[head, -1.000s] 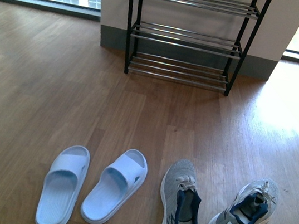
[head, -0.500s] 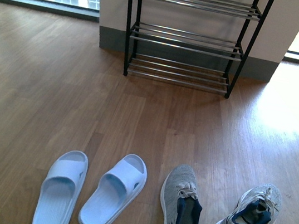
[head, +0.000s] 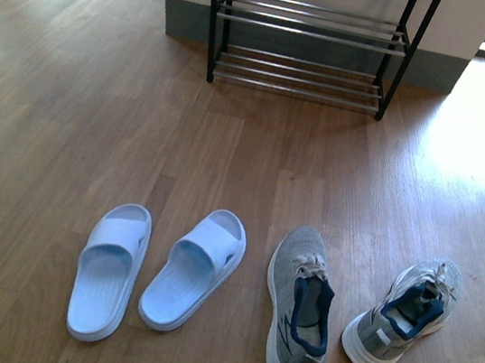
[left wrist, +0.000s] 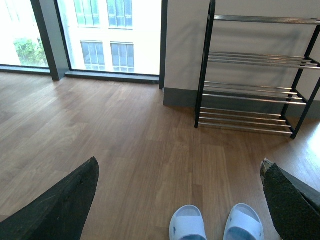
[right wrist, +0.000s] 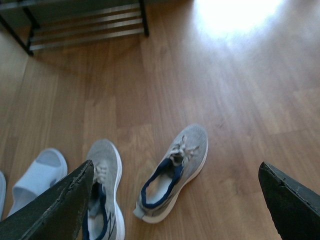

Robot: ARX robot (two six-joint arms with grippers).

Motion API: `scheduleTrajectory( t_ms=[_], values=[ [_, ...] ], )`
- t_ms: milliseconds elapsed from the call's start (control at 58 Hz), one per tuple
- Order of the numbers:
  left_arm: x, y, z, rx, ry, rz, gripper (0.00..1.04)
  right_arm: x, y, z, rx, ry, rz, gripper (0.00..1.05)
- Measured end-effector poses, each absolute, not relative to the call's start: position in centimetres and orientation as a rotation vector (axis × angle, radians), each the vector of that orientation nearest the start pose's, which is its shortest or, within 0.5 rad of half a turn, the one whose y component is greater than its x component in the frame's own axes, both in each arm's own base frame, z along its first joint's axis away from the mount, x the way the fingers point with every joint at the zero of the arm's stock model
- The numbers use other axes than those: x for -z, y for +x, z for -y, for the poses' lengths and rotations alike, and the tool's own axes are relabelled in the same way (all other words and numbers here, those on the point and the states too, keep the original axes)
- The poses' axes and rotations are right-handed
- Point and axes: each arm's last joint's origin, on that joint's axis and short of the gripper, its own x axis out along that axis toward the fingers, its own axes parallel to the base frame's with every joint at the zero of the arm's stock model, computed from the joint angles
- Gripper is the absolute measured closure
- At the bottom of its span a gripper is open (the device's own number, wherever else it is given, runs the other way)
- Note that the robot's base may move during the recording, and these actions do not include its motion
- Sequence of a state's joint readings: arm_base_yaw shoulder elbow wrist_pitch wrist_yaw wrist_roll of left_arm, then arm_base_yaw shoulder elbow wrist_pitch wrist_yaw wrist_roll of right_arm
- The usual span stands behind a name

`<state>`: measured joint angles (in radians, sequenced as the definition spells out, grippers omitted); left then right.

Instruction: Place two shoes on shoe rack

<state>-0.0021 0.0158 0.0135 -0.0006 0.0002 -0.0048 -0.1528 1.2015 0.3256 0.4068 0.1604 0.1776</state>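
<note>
Two pale blue slide sandals (head: 110,271) (head: 195,268) lie side by side on the wooden floor, toes toward the shoe rack (head: 305,36). To their right lie two grey sneakers: one straight (head: 298,309), one angled (head: 403,315). The black-framed rack with chrome bars stands empty against the wall. Neither arm shows in the front view. My left gripper (left wrist: 179,164) is open above the floor, with the sandals' toes (left wrist: 187,224) (left wrist: 243,223) below it. My right gripper (right wrist: 175,166) is open and hangs over the angled sneaker (right wrist: 172,175), well clear of it.
A grey skirting and white wall (head: 185,18) back the rack. Large floor-level windows (left wrist: 117,35) stand to the rack's left. Bright sunlight falls on the floor (head: 478,135) at the right. Bare wood floor (head: 255,156) lies between the shoes and the rack.
The front view has shifted: the rack and all the shoes now sit higher in the picture. The shoes keep their places relative to each other.
</note>
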Motion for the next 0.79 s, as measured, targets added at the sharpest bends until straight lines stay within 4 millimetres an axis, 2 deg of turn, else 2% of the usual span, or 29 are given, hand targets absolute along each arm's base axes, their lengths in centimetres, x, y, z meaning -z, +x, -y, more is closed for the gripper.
scheduleTrajectory(
  t_ms=[103, 207, 500, 793],
  values=[
    [-16.7, 9.8, 0.0, 0.002, -0.005, -0.002, 0.09, -11.3, 25.3, 4.6, 0.324, 0.172, -0.666, 0.09],
    [-16.7, 9.8, 0.0, 0.002, -0.005, -0.003, 0.09, -8.1, 27.5, 5.0, 0.322, 0.155, -0.790, 0.09],
    [-16.7, 9.8, 0.0, 0.002, -0.005, -0.002, 0.09, -1.2, 31.1, 6.0, 0.345, 0.145, -0.985, 0.09],
    [-16.7, 9.8, 0.0, 0.002, -0.005, -0.002, 0.09, 3.3, 33.3, 7.0, 0.369, 0.160, -1.086, 0.09]
  ],
)
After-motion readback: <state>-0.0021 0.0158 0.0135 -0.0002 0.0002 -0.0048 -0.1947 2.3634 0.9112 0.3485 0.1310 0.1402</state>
